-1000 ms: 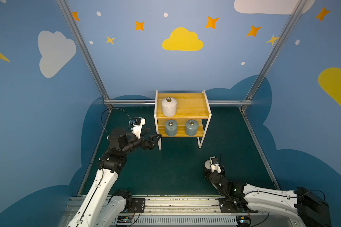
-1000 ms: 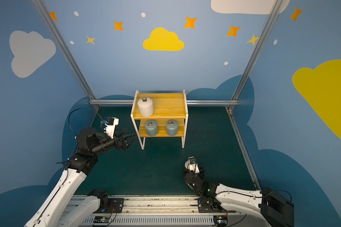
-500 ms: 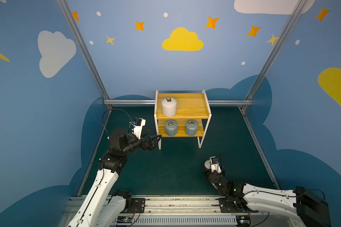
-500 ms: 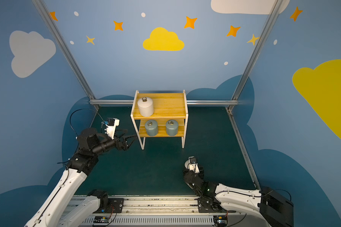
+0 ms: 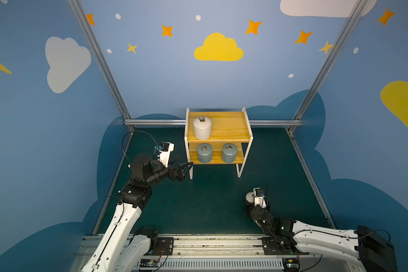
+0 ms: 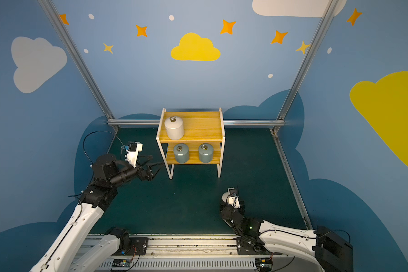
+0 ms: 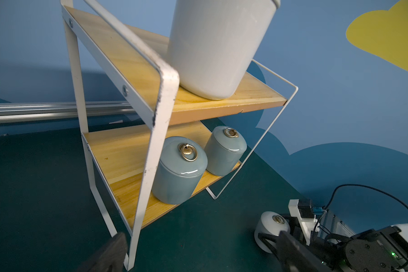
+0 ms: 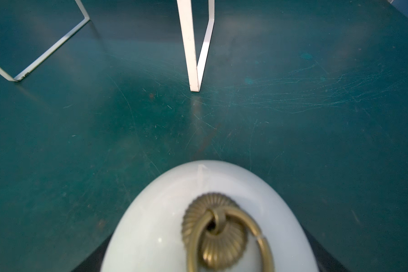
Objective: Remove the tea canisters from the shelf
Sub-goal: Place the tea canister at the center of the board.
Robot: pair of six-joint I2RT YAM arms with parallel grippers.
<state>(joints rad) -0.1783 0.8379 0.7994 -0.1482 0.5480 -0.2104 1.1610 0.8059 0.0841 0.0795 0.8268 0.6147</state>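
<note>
One white canister stood on the tabletop, clasped by the right gripper. On the shelf, the other white canister and two grey-blue canisters awaited removal. The left gripper gaped empty beside the shelf.

In my overhead feed:
- shelf at the back of the green mat;
- white jar on the left end of its top board;
- two grey-blue jars side by side on the lower board;
- my left gripper, jaws spread, just beside the shelf's front left leg;
- my right gripper, closed on a second white jar on the mat.
</note>
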